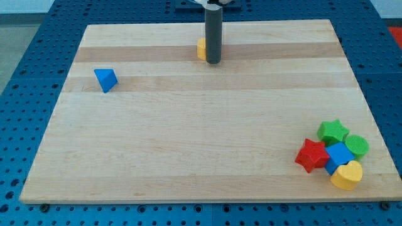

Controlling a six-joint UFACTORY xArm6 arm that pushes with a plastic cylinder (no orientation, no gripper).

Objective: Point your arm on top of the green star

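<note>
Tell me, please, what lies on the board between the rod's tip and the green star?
Nothing: in the camera view, the stretch from my tip, beside the yellow block at the top, to the green star at lower right is bare wood.

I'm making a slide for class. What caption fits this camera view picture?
My tip rests beside a yellow block at the board's top, far from the green star clustered at bottom right.

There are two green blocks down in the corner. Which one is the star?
The green star is the upper left one, with points, above the blue block. The green round block sits to its right. My tip is far off, at the view's top.
</note>
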